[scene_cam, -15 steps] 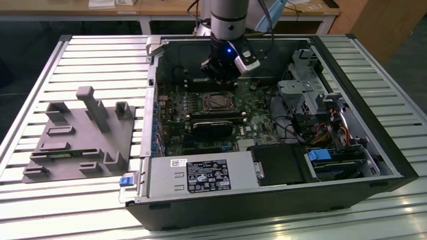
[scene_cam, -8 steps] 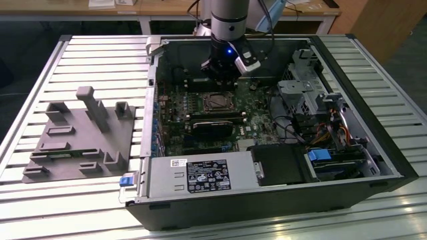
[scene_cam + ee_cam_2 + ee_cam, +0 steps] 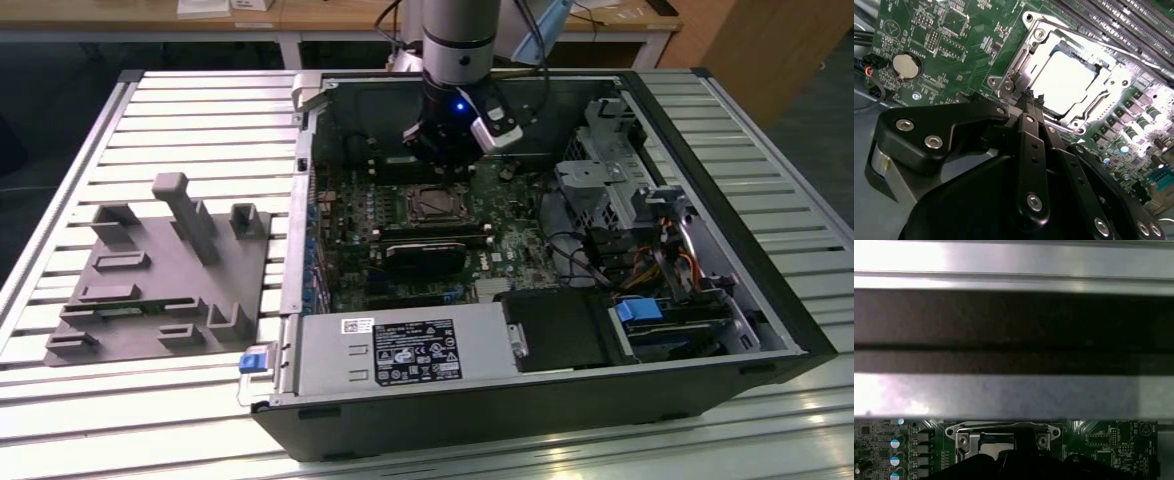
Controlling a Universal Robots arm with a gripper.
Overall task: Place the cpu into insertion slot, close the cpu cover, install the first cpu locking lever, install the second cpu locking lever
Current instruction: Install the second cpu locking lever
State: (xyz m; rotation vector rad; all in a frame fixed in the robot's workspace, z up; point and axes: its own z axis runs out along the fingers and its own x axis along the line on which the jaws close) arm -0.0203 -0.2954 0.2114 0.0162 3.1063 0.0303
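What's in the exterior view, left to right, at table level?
Grey fixture block → open computer case holding the green motherboard → insertion slot beneath the gripper → drive cage.

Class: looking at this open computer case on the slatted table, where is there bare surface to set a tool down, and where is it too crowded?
Free: bare slats of the table beyond the grey fixture, and the strip in front of the computer case. Crowded: inside the case, around the insertion slot, where the pincer sits, and the cables toward the exterior view's right.

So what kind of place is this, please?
Probably a robotics lab or test bench: an open black desktop computer case lies on a ribbed metal table, a grey moulded fixture block beside it, and wooden desks stand behind.
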